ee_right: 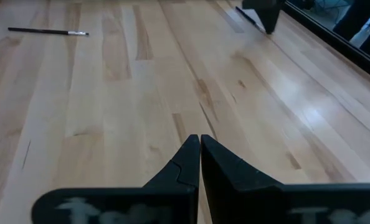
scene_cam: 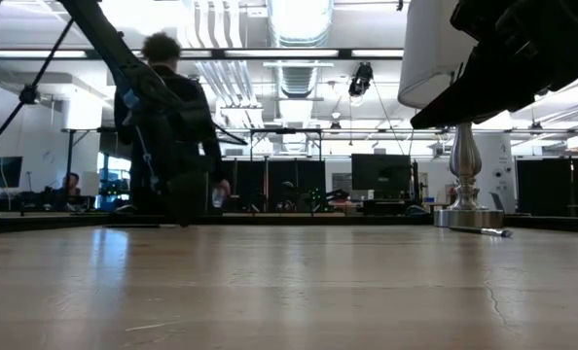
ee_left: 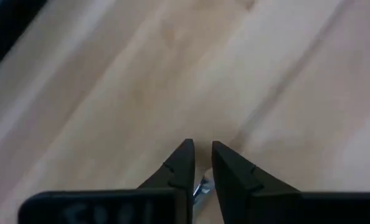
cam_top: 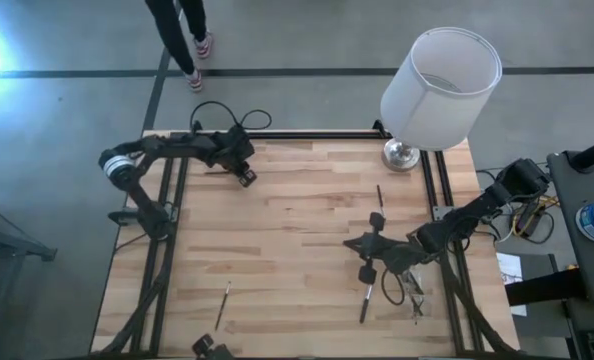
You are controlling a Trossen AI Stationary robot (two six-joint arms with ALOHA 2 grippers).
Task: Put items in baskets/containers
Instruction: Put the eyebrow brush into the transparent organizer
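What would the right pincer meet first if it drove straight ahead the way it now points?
Probably nothing soon: ahead of the shut right pincer lies bare table. The brush sits well off to one side, and the left pincer is far across, slightly off line. Depth is uncertain.

Brush count four: one [ee_left: 200, 186] between the left pincer [cam_top: 245, 176] fingers, one [cam_top: 379, 195] near the right pincer [cam_top: 349, 243] on its lamp side, one [cam_top: 366, 301] just beside it on the other side, one [cam_top: 222, 303] well apart from both. Two pincers. One clear tray [cam_top: 409, 290], contents uncountable. One lamp [cam_top: 440, 75]. One bench [cam_top: 297, 230]. Two people [scene_cam: 167, 126].
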